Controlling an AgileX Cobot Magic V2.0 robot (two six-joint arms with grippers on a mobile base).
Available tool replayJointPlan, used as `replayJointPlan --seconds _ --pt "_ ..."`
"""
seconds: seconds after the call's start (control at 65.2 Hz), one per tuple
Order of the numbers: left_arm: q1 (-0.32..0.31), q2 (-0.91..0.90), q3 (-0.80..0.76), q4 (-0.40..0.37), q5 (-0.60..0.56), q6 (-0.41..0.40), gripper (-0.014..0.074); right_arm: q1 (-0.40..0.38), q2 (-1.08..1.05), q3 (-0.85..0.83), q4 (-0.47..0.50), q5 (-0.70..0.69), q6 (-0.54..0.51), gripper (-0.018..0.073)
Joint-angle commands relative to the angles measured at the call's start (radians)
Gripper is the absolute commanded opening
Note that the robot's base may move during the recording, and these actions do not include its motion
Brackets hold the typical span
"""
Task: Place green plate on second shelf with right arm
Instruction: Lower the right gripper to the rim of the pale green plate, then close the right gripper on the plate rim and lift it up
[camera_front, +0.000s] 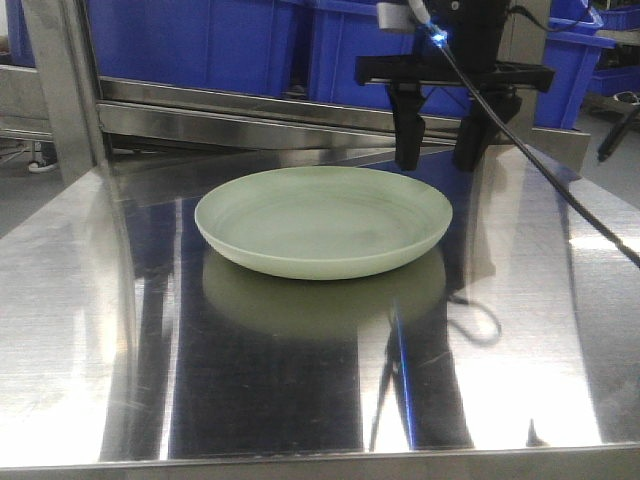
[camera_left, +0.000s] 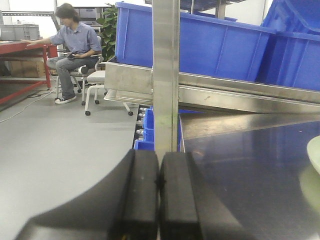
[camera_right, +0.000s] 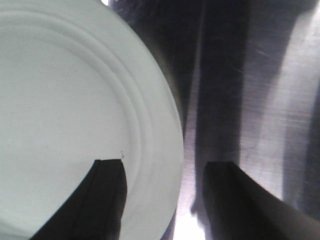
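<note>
The green plate (camera_front: 322, 220) lies flat on the shiny steel shelf surface (camera_front: 90, 330), near its middle. My right gripper (camera_front: 438, 158) hangs open just above the plate's far right rim, fingers pointing down. In the right wrist view the plate (camera_right: 65, 115) fills the left side; one finger (camera_right: 102, 200) is over the plate's inside and the other finger (camera_right: 235, 200) is over bare steel, so the rim lies between them. Nothing is gripped. My left gripper (camera_left: 159, 180) is shut and empty, off the shelf's left edge; a sliver of the plate (camera_left: 315, 155) shows at the right.
Blue plastic bins (camera_front: 250, 45) stand on a steel rail behind the shelf. A steel upright post (camera_left: 166, 75) rises at the shelf's left corner. A black cable (camera_front: 560, 190) trails from the right arm across the right side. A seated person (camera_left: 72, 45) is far off to the left.
</note>
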Motion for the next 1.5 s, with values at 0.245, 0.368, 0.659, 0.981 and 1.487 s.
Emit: replayJointPlan --seconds 0.245,0.368,0.659,0.981,1.487 --pt "-0.005 -0.02 0.04 -0.003 -0.089 -0.002 0.013 -0.023 -0.013 -0.034 0.071 -0.007 -0.065 0.0468" --pt "-0.005 -0.02 0.04 -0.003 -0.089 -0.002 0.013 -0.023 0.006 -0.034 0.087 -0.002 -0.068 0.0468" --pt "-0.005 -0.02 0.04 -0.003 -0.089 -0.002 0.013 -0.023 0.03 -0.034 0.089 -0.005 -0.067 0.0468" --pt "-0.005 -0.02 0.04 -0.003 -0.089 -0.002 0.013 -0.029 0.03 -0.034 0.082 0.013 -0.067 0.0067" --pt "-0.005 -0.02 0.04 -0.003 -0.089 -0.002 0.013 -0.066 -0.183 -0.056 -0.017 0.021 -0.033 0.0053"
